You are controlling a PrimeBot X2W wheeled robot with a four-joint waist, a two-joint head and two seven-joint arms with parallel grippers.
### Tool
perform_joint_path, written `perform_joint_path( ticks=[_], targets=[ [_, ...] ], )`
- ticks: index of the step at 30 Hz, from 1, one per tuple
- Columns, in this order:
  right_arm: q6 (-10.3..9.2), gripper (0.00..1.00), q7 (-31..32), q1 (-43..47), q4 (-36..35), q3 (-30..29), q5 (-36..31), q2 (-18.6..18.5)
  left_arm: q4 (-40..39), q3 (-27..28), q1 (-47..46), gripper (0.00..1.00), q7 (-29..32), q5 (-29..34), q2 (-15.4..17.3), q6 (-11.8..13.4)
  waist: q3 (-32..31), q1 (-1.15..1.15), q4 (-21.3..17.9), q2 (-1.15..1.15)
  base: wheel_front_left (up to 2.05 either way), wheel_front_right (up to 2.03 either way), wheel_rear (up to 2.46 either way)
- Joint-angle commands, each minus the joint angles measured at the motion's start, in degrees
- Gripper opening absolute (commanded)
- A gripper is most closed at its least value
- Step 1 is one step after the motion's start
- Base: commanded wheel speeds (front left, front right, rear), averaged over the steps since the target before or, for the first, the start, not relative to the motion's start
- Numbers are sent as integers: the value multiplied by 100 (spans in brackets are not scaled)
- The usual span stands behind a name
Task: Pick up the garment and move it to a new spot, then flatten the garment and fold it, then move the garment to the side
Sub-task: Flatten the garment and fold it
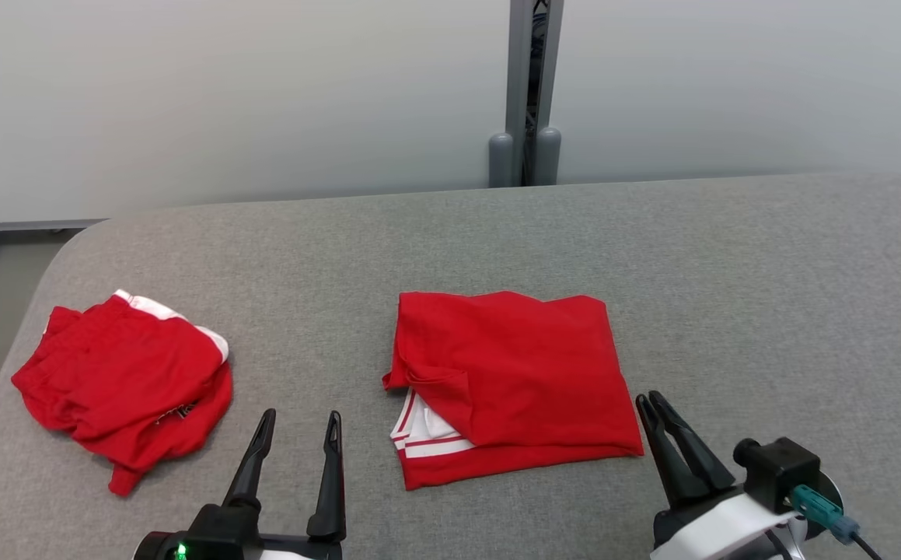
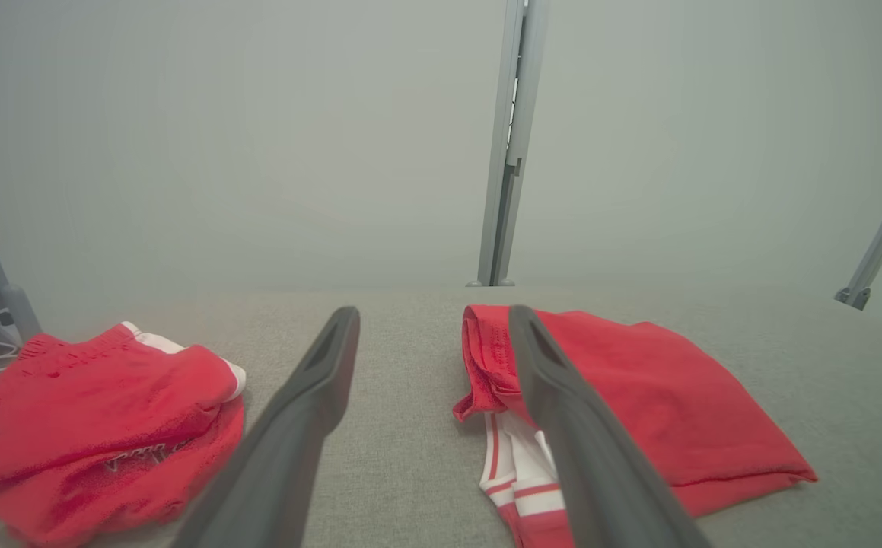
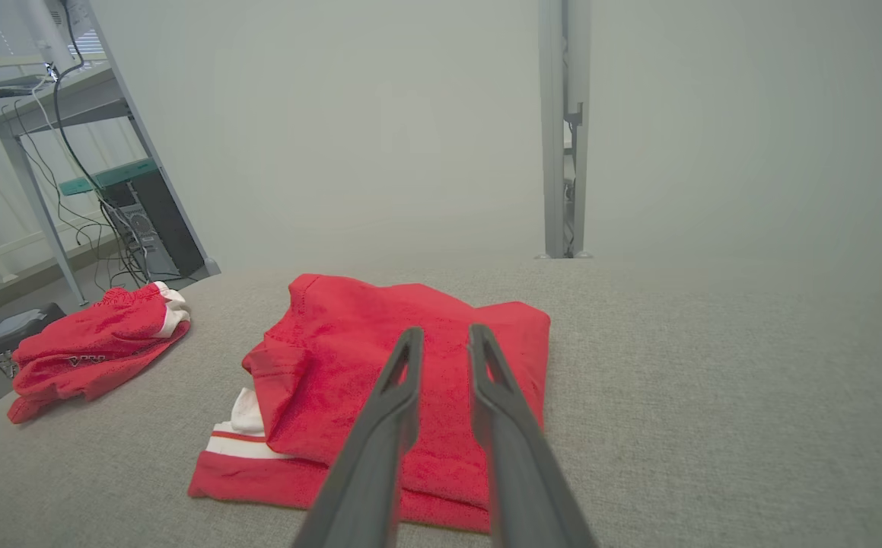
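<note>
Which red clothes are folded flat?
The middle red garment, lying flat and square; the left red garment is a crumpled heap.

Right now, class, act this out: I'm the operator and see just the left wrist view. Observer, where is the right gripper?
Observer: In the head view, the right gripper sits just right of the folded red garment's near right corner.
Operator: Is it pinching the cloth?
Observer: No cloth looks pinched; the right wrist view shows a narrow gap between its fingers.
Operator: What lies beyond the crumpled red garment?
Observer: A computer tower under a desk, off the grey table.
</note>
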Motion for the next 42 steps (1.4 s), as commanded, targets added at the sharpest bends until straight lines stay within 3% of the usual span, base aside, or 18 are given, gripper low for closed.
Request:
perform_joint_path(
  ticks=[1,13,26,35,42],
  targets=[
    [0,0,-30,-180,208,60,-95,-59,3,-9,-89,100,-23,15,21,-16,46,0,97,0,0,0,0],
    [0,0,-29,-1383,1934,676,-109,101,78,-135,-146,100,-23,55,21,-50,204,0,862,0,0,0,0],
    [0,0,-30,-2164,3283,995,-350,75,44,-302,-295,100,-23,-51,19,26,527,0,1576,0,0,0,0],
    [0,0,-30,-2236,3515,1243,-231,114,66,-353,-378,100,-23,-101,20,67,622,0,1753,0,0,0,0],
    [0,0,-30,-2077,3118,1995,261,124,83,-361,-409,100,-23,-95,20,74,617,0,1783,0,0,0,0]
  ],
)
